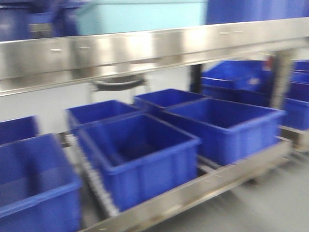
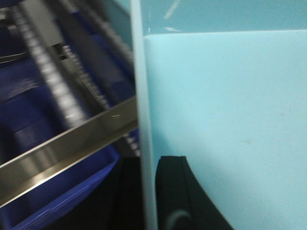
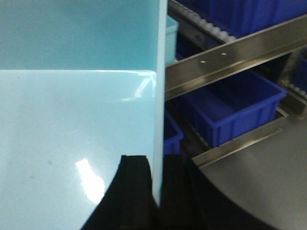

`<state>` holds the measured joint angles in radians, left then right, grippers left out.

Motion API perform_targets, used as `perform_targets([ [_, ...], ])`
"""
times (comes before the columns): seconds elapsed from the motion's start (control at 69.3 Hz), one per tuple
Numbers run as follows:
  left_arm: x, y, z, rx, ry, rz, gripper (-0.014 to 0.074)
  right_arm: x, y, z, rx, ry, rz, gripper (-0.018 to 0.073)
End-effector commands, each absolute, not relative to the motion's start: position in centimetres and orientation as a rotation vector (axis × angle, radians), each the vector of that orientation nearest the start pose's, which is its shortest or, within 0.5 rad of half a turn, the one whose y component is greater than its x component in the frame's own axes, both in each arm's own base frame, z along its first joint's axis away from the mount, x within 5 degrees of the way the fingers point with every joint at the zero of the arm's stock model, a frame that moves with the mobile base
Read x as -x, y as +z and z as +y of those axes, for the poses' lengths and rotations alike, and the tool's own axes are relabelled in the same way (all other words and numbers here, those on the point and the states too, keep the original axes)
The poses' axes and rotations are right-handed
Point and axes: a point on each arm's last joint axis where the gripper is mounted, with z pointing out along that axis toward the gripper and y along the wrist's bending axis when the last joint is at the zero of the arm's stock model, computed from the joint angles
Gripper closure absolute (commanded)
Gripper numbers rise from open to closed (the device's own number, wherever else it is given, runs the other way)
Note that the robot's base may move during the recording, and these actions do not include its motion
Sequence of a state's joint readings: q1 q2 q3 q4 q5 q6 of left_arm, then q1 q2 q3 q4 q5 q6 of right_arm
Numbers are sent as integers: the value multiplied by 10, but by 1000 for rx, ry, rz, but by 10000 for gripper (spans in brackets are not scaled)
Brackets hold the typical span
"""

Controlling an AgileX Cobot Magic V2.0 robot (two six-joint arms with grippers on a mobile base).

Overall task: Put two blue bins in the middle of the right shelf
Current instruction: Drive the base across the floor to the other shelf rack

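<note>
Fingers point(image 2: 178, 191) of left gripper point(image 2: 149, 191) and right gripper point(image 3: 157, 184) each pinch a wall of the pale blue bin point(image 1: 140, 17), likely steadying both sides; steel shelf rail point(image 1: 145, 48) lies beyond the fingertips.

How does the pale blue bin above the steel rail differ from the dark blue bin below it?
The pale blue bin is sky blue and is above the steel rail; the dark blue bin is royal blue and sits on the lower tier. The left pincer and right pincer straddle the pale bin's walls; nothing holds the dark one. Both are open and rectangular.
</note>
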<state>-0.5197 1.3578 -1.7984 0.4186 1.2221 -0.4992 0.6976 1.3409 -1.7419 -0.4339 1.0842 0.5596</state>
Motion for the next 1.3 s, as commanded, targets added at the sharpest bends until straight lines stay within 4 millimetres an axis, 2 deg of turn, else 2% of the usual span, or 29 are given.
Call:
perform_targets([
  [0.0,-230,509,-91,10,-50,2126,707,-217,507,132,139,200,2019,721],
  [1.284,-230,509,-91,10,-50,2126,707,-217,508,132,140,202,2015,721],
])
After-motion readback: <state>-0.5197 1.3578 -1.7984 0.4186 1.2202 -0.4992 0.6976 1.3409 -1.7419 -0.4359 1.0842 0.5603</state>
